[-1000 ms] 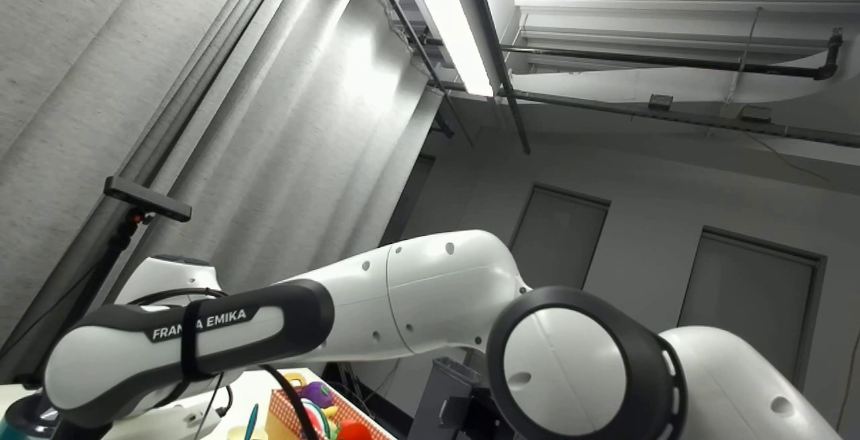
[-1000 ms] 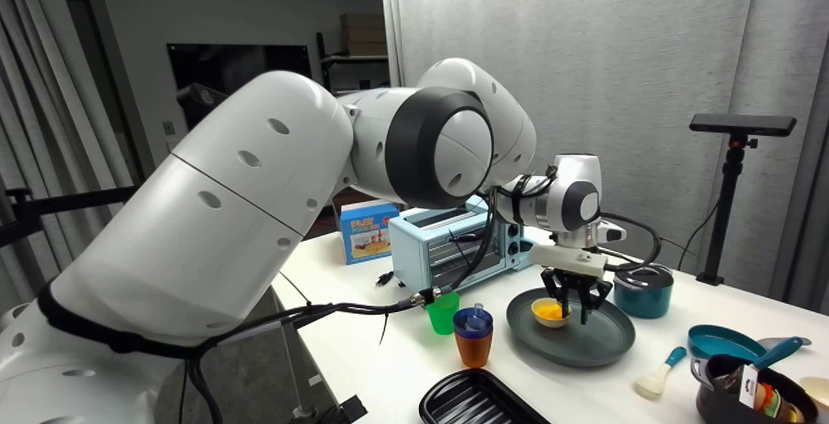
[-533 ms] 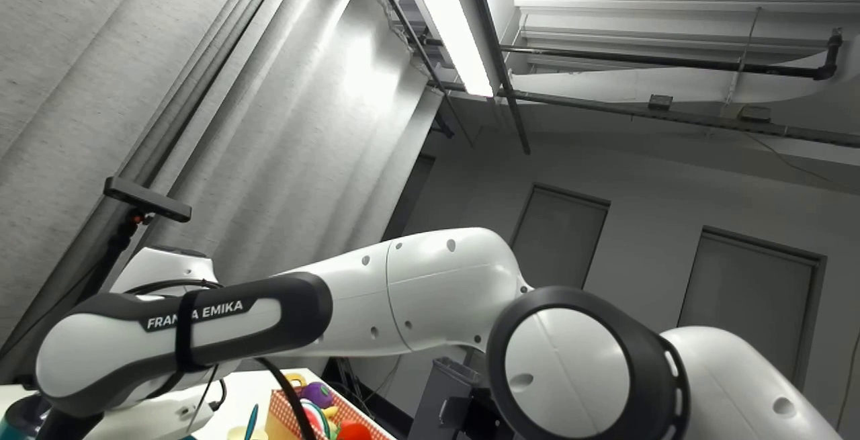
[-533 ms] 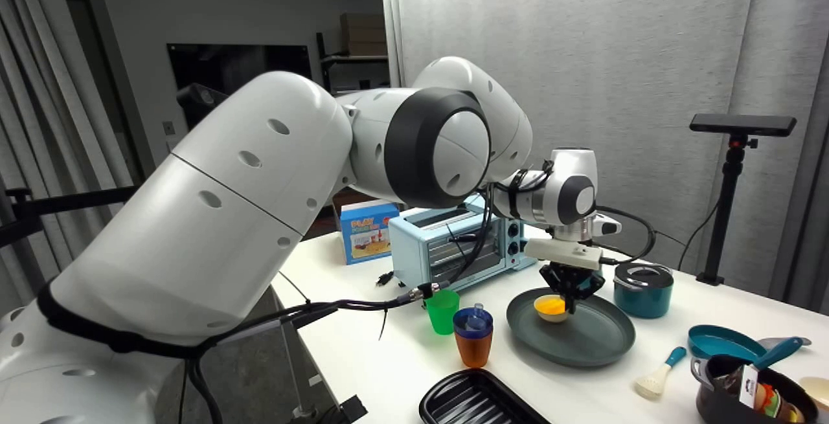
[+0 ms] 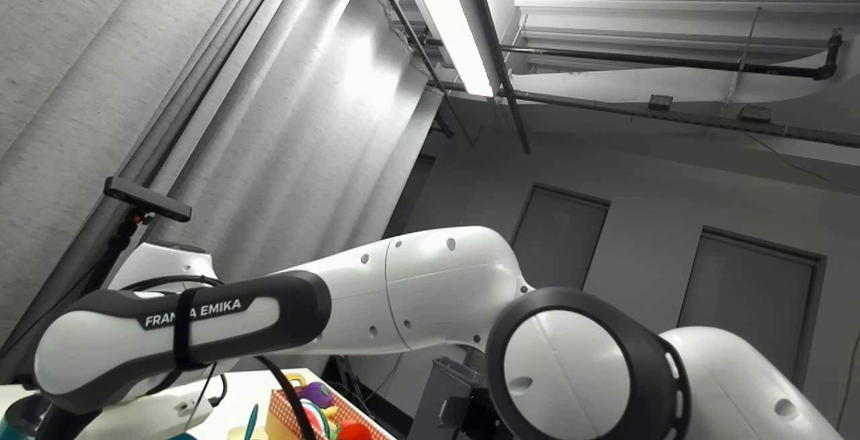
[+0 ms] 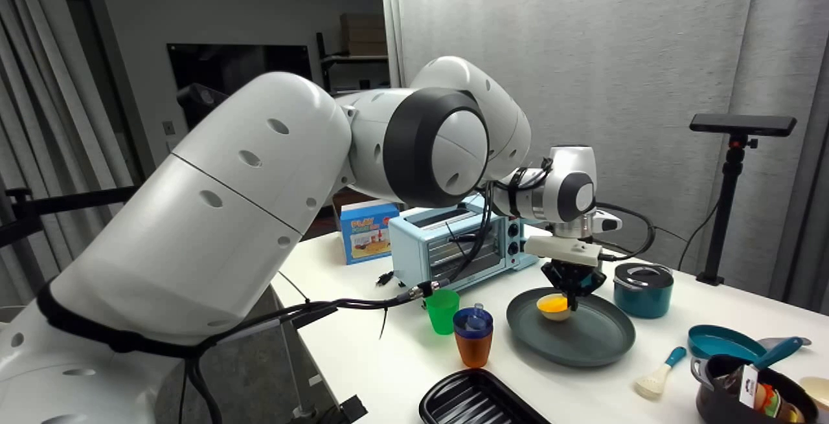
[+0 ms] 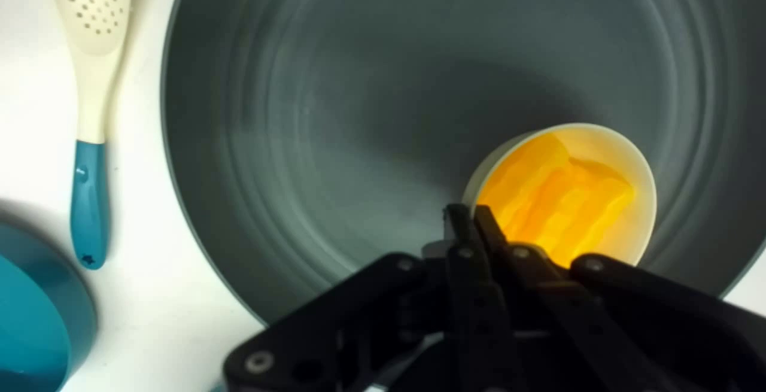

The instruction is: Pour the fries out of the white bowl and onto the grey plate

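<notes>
The white bowl (image 7: 643,200) holds several yellow-orange fries (image 7: 556,194) in the wrist view. It is over the right part of the grey plate (image 7: 359,99) there. My gripper (image 7: 471,209) is shut on the bowl's rim, one finger inside the bowl and one outside. The bowl looks a little tilted; I cannot tell whether its base touches the plate. In an exterior view the bowl (image 6: 552,316), fries (image 6: 554,304) and gripper (image 6: 572,304) are at the back left of the plate (image 6: 596,346). The bowl's near rim is hidden behind the fingers in the wrist view.
A teal pot (image 6: 643,294) stands behind the plate. A slotted spoon (image 6: 659,375), a teal pan (image 6: 722,343) and a dark pot (image 6: 725,391) lie to the right. A toaster oven (image 6: 408,249), green cup (image 6: 443,314), orange cup (image 6: 474,349) and black tray (image 6: 479,404) are left and front.
The fingers were apart a second ago, one in the bowl; they have closed on its rim. My gripper has risen slightly, and the bowl has shifted slightly up and right in the exterior view.
</notes>
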Controlling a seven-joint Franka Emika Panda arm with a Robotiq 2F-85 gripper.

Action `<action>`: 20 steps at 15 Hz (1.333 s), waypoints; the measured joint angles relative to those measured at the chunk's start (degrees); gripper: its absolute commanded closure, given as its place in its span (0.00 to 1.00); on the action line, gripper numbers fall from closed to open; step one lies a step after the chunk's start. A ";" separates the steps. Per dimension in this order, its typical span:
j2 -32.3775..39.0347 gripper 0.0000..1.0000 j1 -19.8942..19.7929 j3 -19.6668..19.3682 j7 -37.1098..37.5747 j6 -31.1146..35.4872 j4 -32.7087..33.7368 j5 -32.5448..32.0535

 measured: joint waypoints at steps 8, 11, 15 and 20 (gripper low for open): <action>0.06 0.99 2.07 -2.77 2.70 0.11 0.39 -3.67; 0.08 0.99 2.55 -3.34 3.50 0.11 0.44 -4.38; 0.42 0.99 3.88 -5.32 5.12 1.44 0.65 -8.17; 1.14 0.99 5.34 -7.55 7.55 4.57 0.78 -12.46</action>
